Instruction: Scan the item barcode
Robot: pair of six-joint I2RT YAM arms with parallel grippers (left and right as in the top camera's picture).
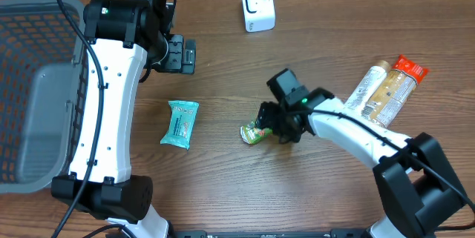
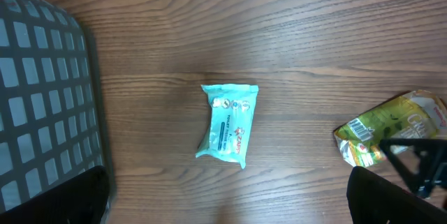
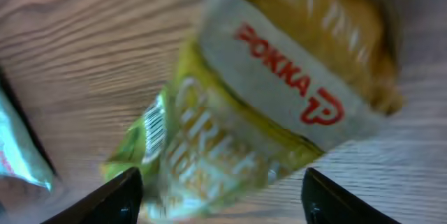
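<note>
Between the spread fingers of the right gripper point(image 3: 222, 178) lies the green tea pack point(image 3: 265, 98), straddled as if for lifting, its barcode on one side; whether they press it I cannot tell. Farther off, the left gripper point(image 2: 227, 182) hangs wide open and empty near the wipes packet point(image 2: 228, 123), out of the way. The scanner point(image 1: 257, 6) stands at the far edge, well apart.

Both the left arm point(image 1: 104, 104) and the right arm point(image 1: 349, 130) have white shell links, black joint housings and black bases. Black cables run along them, a small green light point(image 1: 104, 12) glows near each wrist, and the fingers point(image 3: 119, 196) are black.
</note>
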